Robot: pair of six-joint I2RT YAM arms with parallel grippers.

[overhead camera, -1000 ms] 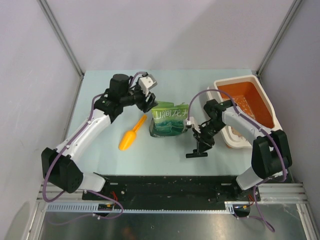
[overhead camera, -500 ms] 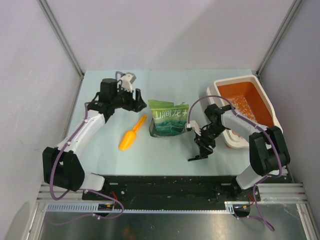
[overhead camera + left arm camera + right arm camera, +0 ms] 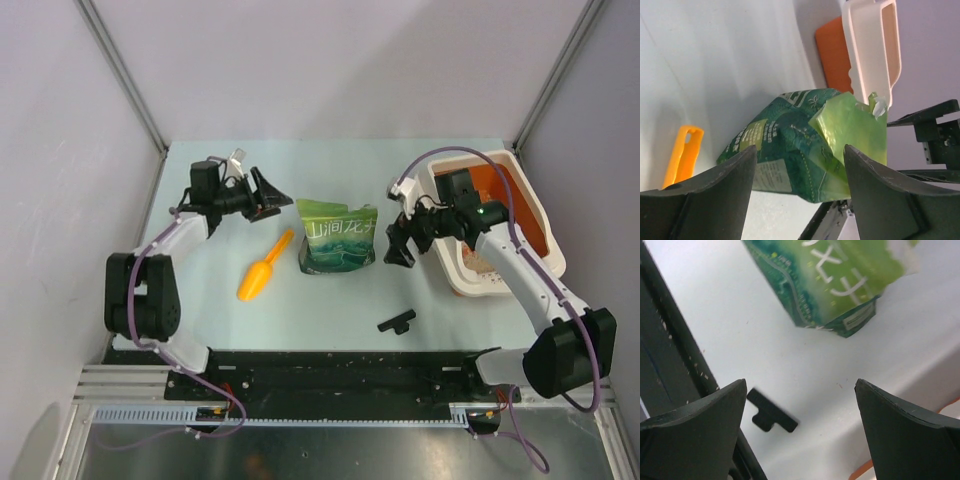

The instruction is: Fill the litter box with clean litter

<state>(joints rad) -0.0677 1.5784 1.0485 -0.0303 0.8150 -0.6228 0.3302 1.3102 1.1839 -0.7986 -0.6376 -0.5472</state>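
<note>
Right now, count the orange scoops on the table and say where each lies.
1. The orange scoop lies just left of the green bag, handle toward it. The right arm covers part of the litter box, so another could hide there.

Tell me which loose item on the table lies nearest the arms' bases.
The small black T-shaped piece, alone near the front edge; the orange plastic scoop and green printed bag sit farther back.
</note>
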